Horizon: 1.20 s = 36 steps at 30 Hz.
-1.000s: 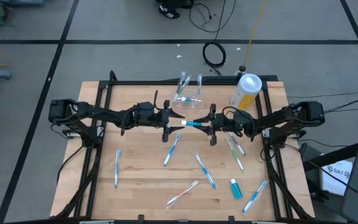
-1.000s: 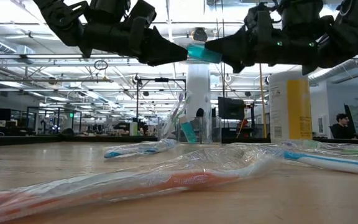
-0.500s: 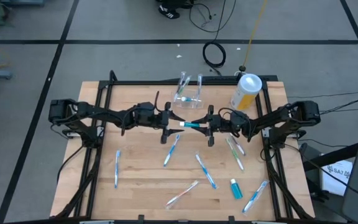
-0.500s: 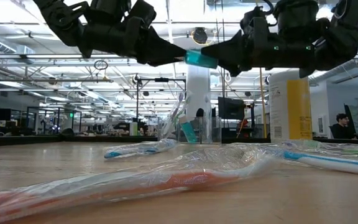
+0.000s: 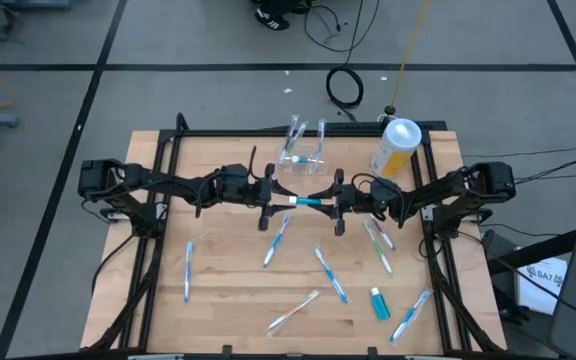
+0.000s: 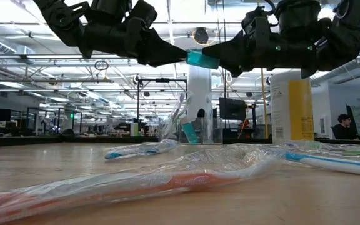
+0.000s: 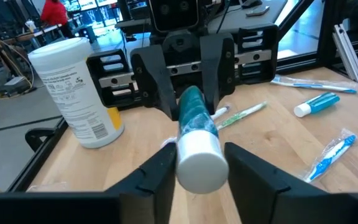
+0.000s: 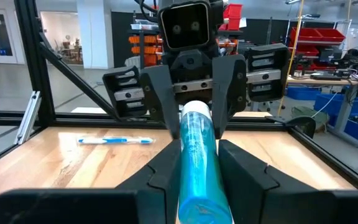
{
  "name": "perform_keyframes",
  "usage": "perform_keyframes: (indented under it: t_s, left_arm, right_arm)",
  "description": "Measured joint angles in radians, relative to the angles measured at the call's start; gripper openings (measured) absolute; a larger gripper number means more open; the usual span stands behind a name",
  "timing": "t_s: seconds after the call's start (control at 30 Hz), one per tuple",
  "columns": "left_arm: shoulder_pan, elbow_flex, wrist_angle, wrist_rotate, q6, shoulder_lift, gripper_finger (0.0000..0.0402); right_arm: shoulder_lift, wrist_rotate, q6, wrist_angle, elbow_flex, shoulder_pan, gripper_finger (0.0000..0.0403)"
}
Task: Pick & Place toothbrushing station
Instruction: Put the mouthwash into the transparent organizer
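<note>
Clear holder (image 5: 303, 155) behind left claw (image 5: 280, 201), untouched.

- Pale wooden table top (image 5: 228, 290), matt, visible grain
- Teal tube (image 8: 197, 158), glossy translucent plastic, smooth white cap
- Toothbrush wrappers (image 6: 136, 181), crinkly clear film
- Grippers' fingers (image 8: 247, 171), matt black plastic
- Canister (image 7: 79, 93), white paper-like label

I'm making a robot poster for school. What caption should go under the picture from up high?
Two robot grippers, left gripper and right gripper, meet over the table, both around one teal tube.
</note>
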Motion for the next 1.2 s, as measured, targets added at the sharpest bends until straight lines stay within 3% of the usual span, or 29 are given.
perform_keyframes:
  t_s: [0.17, 0.47, 0.57, 0.7, 0.97, 1.2]
  left_arm:
    - [0.0, 0.0, 0.001, -0.002, -0.001, 0.0, 0.0106]
    - [0.0, 0.0, -0.011, -0.003, -0.017, 0.0, 0.0102]
    - [-0.001, 0.0, -0.036, -0.047, -0.042, 0.0, 0.0102]
    - [0.0, 0.021, -0.144, -0.146, -0.082, 0.0, 0.0102]
    - [0.005, 0.305, -0.663, -0.416, -0.008, 0.0, 0.0102]
    - [0.102, 0.634, -0.981, -0.359, 0.118, 0.028, 0.0102]
  right_arm:
    - [0.0, 0.004, 0.0, 0.0, 0.0, 0.0, 0.0093]
    - [0.0, 0.005, 0.013, -0.017, 0.0, 0.0, 0.012]
    - [0.0, 0.023, 0.009, -0.039, 0.0, 0.0, 0.0137]
    - [-0.014, 0.122, -0.01, -0.074, -0.007, 0.0, 0.016]
    - [-0.164, 0.274, -0.104, -0.238, -0.06, 0.0, 0.0188]
    - [-0.301, 0.365, -0.126, -0.29, -0.119, 0.0, 0.0188]
